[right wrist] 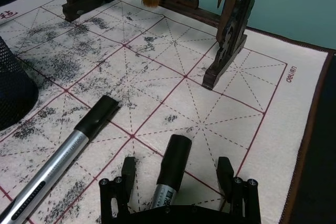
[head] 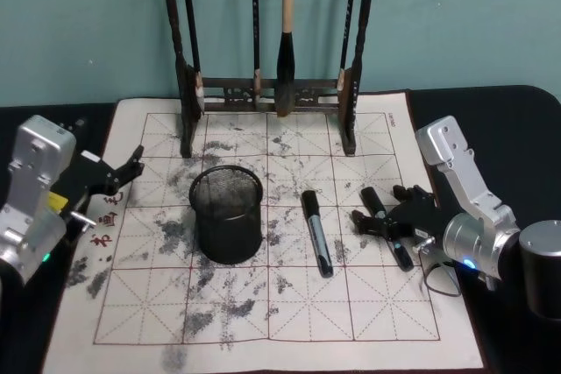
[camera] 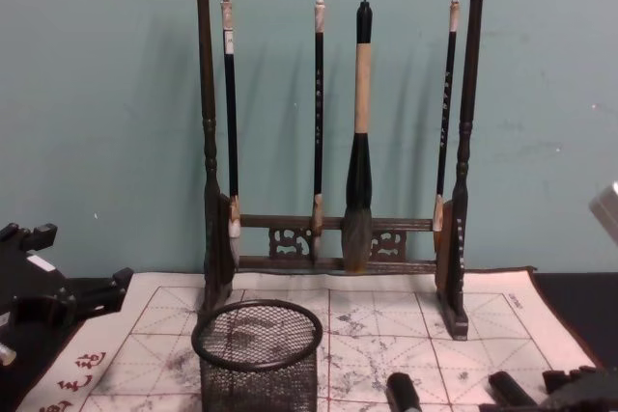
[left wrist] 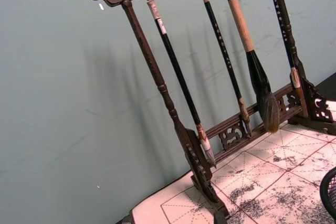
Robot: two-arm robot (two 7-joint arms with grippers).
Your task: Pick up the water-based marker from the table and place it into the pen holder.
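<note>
The task is being judged as barely begun. Nothing is being gripped, and the pen holder [head: 226,236] is standing upright on the gridded practice mat [head: 263,313] with no pen showing above its rim.

The right hand [right wrist: 176,178] is being shown open and low over the mat. Its fingers [right wrist: 127,174] are set on either side of a black-capped marker [right wrist: 172,163] that is lying flat, and no contact with the barrel is being shown. A second marker [head: 317,234], silver-barrelled, is lying between that one and the pen holder, apart from both. Which of the two is water-based cannot be told; the one under the hand is being taken as the target. Closing, lifting, carrying across and releasing over the rim are all being counted as left to do.

The left hand [head: 118,172] is parked at the mat's left edge. It is open.

The layout of both markers against the holder is being given by the head view, and the gap around the barrel by the right wrist view. The holder's height, with the brush rack [camera: 333,238] behind it, is being given by the chest view.
</note>
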